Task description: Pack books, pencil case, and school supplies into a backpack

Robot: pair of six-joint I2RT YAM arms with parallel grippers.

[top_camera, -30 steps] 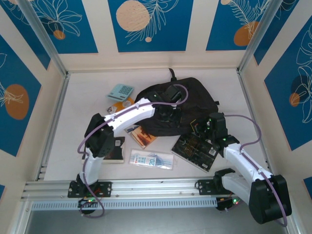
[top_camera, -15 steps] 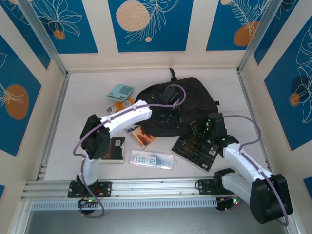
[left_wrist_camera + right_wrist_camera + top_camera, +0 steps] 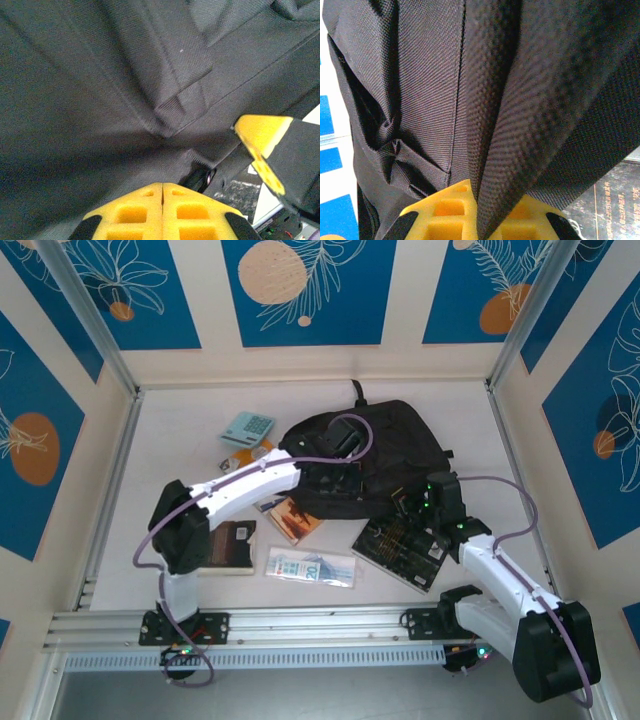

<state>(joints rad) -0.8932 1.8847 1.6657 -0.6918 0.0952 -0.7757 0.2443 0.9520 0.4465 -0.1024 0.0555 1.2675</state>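
At the backpack's 5 o'clock edge, the right gripper point(image 3: 485, 212) pinches a thick fold of black fabric between its yellow pads. Toward 10 o'clock from it, over the bag's middle, the left gripper point(image 3: 162, 207) has its pads pressed flat together, nothing seen between them, close to a stitched seam. The backpack point(image 3: 398, 435) lies slumped at the counter's centre; I cannot see its opening. Off its 7 o'clock side lie an orange book point(image 3: 296, 521), the pencil case point(image 3: 310, 568) and a brown-black book point(image 3: 232, 545). The gold-patterned book point(image 3: 398, 552) sits at 6 and the teal square item point(image 3: 247, 427) at 10. The risks, I judge: the fold slips free if the left arm drags the cloth, or the 2 arms collide.
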